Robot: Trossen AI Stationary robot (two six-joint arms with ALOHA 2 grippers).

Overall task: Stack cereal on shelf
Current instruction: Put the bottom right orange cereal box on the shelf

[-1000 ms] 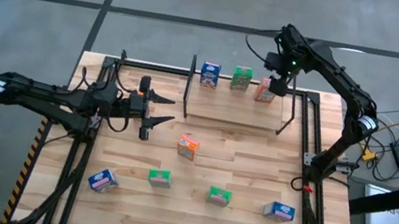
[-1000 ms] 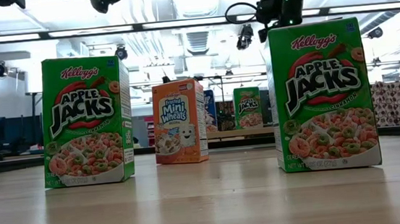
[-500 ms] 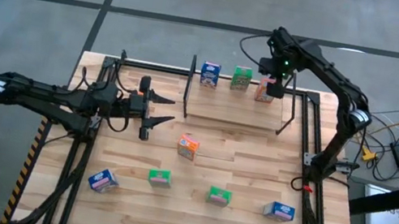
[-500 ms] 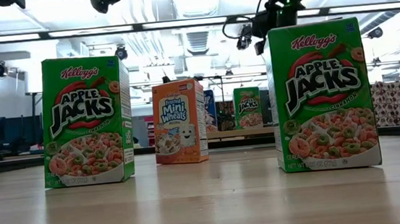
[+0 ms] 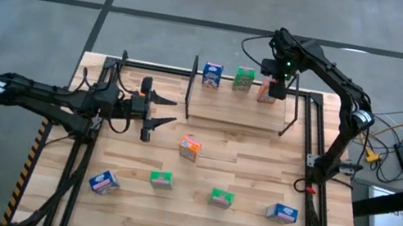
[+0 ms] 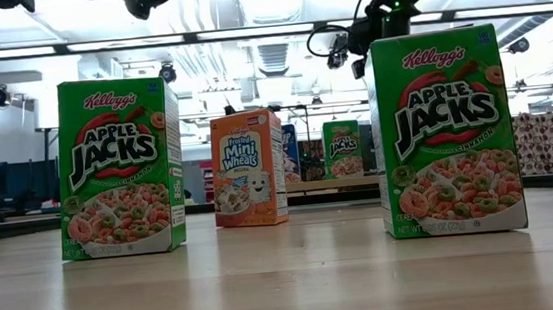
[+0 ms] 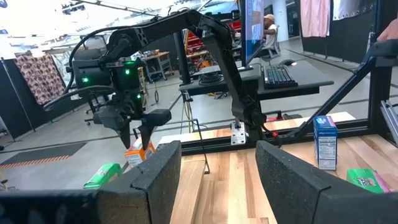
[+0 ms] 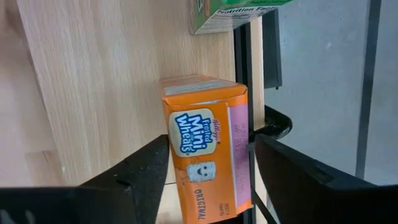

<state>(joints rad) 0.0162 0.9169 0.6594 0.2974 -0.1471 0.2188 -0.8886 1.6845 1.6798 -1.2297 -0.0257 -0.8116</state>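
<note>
The shelf [image 5: 235, 109] stands at the table's far middle. A blue cereal box [image 5: 211, 74], a green one [image 5: 244, 78] and an orange one [image 5: 266, 94] rest on its board. My right gripper [image 5: 276, 83] points steeply down over the orange box [image 8: 208, 143], at the shelf's right end beside a black rod [image 8: 244, 56]. Its fingers stand close on either side of the box. My left gripper [image 5: 168, 114] waits open and level, left of the shelf, with nothing between its fingers [image 7: 217, 155]. My right gripper comes at the orange box from above, one finger [image 8: 146, 171] by the edge of its printed front and the other [image 8: 292, 171] by its pink side face [image 8: 239, 155]. I cannot tell whether either finger touches it. The box rests on the shelf board [image 8: 93, 74].
Loose cereal boxes stand on the tabletop nearer the front: orange [image 5: 190, 148], blue [image 5: 103, 182], green [image 5: 161, 179], green [image 5: 220, 198], blue [image 5: 281, 213]. Black frame rails [image 5: 76, 166] run along the table's left and right sides.
My right gripper has come down over the orange box and shifted a little toward the table's left, then held still. The boxes on the shelf have not moved.
</note>
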